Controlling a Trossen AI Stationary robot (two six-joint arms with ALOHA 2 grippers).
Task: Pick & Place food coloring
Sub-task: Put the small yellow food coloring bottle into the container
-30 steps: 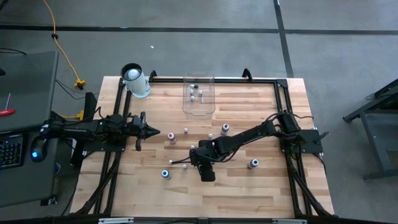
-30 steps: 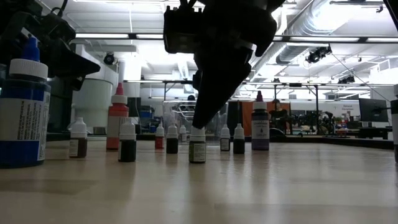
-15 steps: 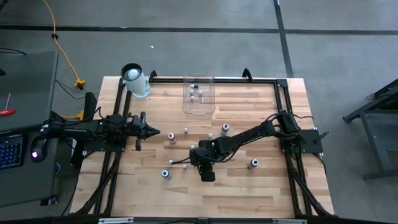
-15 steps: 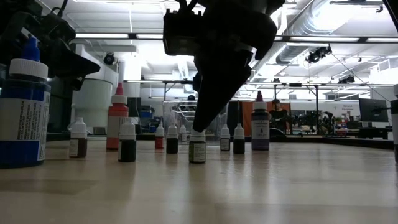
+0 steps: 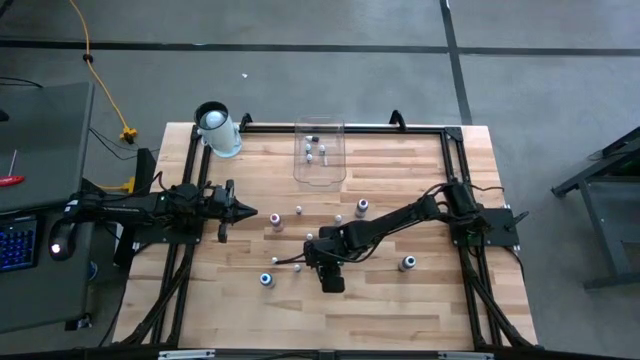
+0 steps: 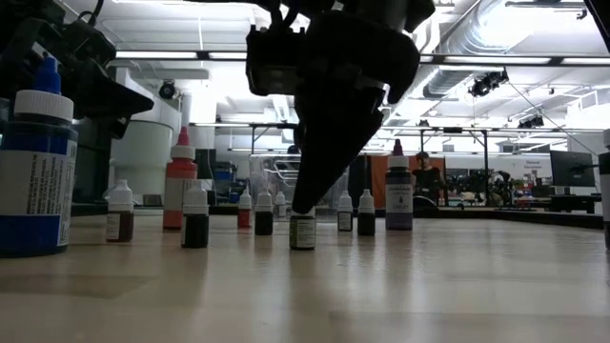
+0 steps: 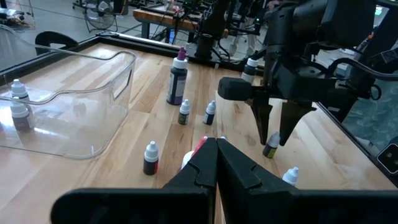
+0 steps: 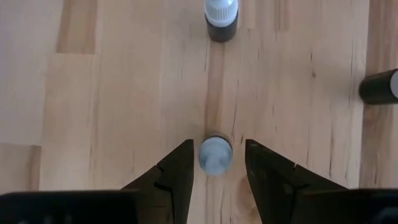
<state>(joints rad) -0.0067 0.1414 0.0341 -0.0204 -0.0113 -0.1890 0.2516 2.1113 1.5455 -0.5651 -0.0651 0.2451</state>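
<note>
The right gripper (image 8: 216,163) points down at a slant at the wooden bench (image 8: 124,81), and its jaws stand partly apart with one small food coloring bottle (image 8: 216,154) upright between them; a thin gap shows on each side of the white cap, so the fingers (image 8: 177,171) are close beside it but I cannot tell that they press it. In the low view the same gripper (image 6: 303,202) hangs with its tips at the cap of this dark bottle (image 6: 302,232), which stands on the bench (image 6: 381,286). Just ahead of the jaws stands a second small bottle (image 8: 221,18), and to one side a dark one (image 8: 379,86) shows only partly at the picture's edge. From above, the right gripper (image 5: 309,256) is near the middle of the bench (image 5: 400,310), with several tiny bottles scattered around it, for example one with a blue part (image 5: 266,280) and one grey (image 5: 407,263). Farther from the jaws is the clear plastic bin (image 5: 319,152), with a few small bottles (image 5: 316,153) inside. The white cylinder (image 5: 218,130) lies near the bench's far corner. The left gripper (image 5: 247,212) waits at the left side, its jaws closed together on nothing.
</note>
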